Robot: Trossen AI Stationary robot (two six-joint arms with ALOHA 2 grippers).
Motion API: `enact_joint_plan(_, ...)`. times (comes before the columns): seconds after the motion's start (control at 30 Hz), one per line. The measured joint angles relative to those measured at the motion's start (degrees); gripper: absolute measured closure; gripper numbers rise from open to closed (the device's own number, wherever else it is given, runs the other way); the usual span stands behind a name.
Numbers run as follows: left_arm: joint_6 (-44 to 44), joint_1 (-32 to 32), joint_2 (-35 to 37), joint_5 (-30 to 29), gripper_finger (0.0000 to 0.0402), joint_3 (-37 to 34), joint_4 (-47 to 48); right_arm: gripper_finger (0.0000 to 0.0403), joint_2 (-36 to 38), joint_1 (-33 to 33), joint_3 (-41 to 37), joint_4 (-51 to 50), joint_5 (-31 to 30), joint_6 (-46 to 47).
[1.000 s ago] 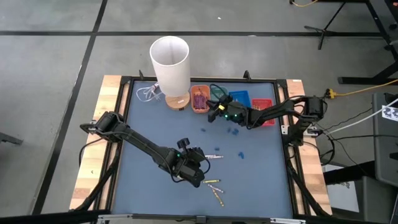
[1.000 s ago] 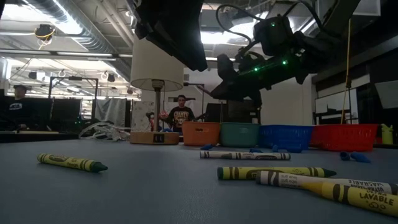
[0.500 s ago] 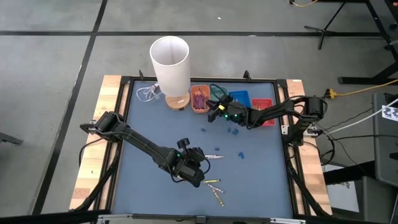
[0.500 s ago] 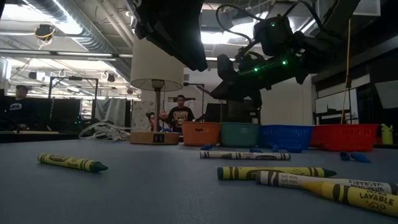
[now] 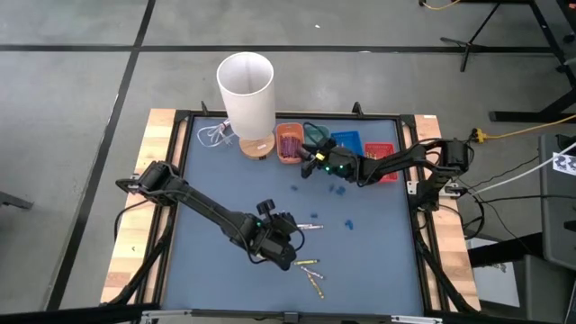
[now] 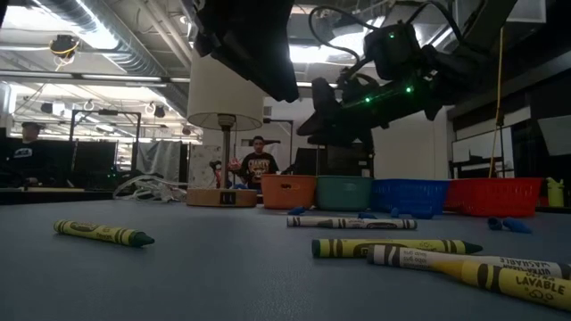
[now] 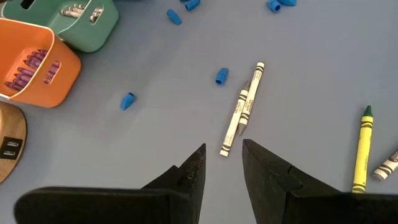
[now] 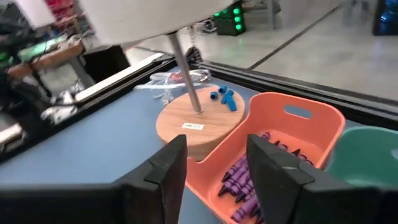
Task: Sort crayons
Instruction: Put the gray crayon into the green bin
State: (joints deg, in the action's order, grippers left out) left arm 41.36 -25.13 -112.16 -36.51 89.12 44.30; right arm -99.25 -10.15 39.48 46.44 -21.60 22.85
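Blue worktop (image 5: pixel 225 180), bins at back. Right hand (image 8: pixel 217 165) over orange bin (image 8: pixel 292 134) just sprang open, now empty: purple crayons (image 8: pixel 245 177) lie in the bin, so that drop looks done. Left hand (image 7: pixel 222 163) half-open, empty, just short of two pale crayons (image 7: pixel 241 109) well short of the orange bin.

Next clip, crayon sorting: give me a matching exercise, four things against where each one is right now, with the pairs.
Things:
1. purple crayons
2. pale crayons
3. right hand
4. lamp

Places:
A. on the open mat, just ahead of the left hand
B. at the table's far edge, left of the orange bin
C. inside the orange bin
D. above the orange bin, fingers apart

Pairs: 1-C, 2-A, 3-D, 4-B
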Motion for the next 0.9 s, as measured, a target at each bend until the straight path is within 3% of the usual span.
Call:
enact_joint_plan(0.2, -0.04, 1.46, -0.02, 2.43, 0.0311, -1.08, -4.04, 0.0238, 4.39, 0.0, -0.04, -3.38, 7.93, -12.12)
enact_joint_plan(0.4, -2.8, 3.59, -0.07, 8.58, 0.0311, -6.99, -14.55, 0.0238, 15.08, 0.0, -0.04, -15.13, 14.29, -18.76)
enact_joint_plan(0.6, -8.88, 6.17, -0.07, 11.91, 0.0311, -13.54, -28.38, 0.0237, 27.62, 0.0, -0.04, -29.71, 21.95, -20.53)
enact_joint_plan(0.9, -15.06, 8.54, -0.07, 15.35, 0.0311, -21.67, -38.22, 0.0237, 40.31, 0.07, -0.04, -49.47, 37.2, -20.57)
